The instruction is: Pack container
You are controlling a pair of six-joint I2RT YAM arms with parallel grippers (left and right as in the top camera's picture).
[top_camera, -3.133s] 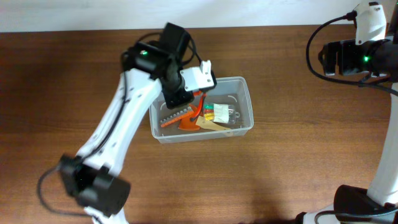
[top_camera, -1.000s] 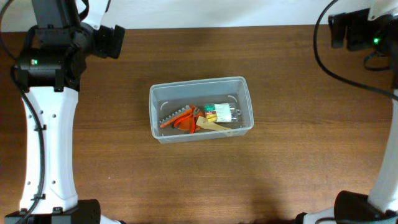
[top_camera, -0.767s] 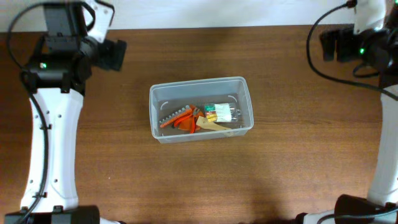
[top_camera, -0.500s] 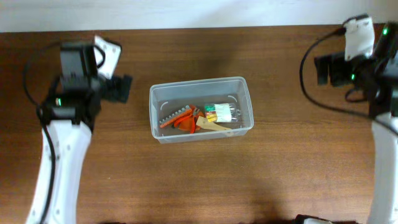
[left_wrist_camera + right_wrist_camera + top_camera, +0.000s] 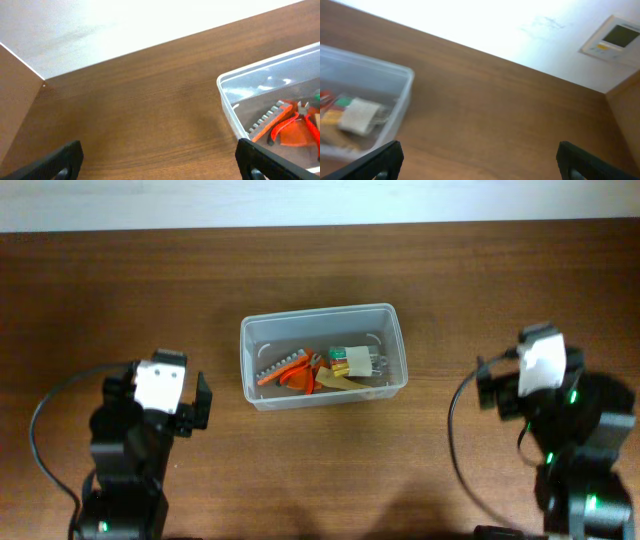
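Note:
The container (image 5: 320, 311), a clear plastic bin, sits at the table's middle. Inside lie orange pliers (image 5: 285, 372), a grey toothed strip (image 5: 272, 364), a tan piece (image 5: 345, 383) and a small clear box of coloured bits (image 5: 355, 360). My left gripper (image 5: 160, 392) is near the front left, open and empty, well short of the bin. The left wrist view shows its open gripper (image 5: 160, 162) over bare wood, with the container (image 5: 225, 82) to the right. My right gripper (image 5: 535, 375) is at the front right, open and empty. In its wrist view the open gripper (image 5: 480, 165) has the container (image 5: 406, 76) at left.
A white wall runs along the table's far edge (image 5: 320, 225). A wooden side panel (image 5: 15, 105) stands at the left and a wall control panel (image 5: 615, 37) hangs at the far right. Both folded arms take up the front corners.
The left gripper has left the container. Both arms have drawn back from the table's far side to its front corners. The container has not moved, but the pliers, let go, now lie lower in it.

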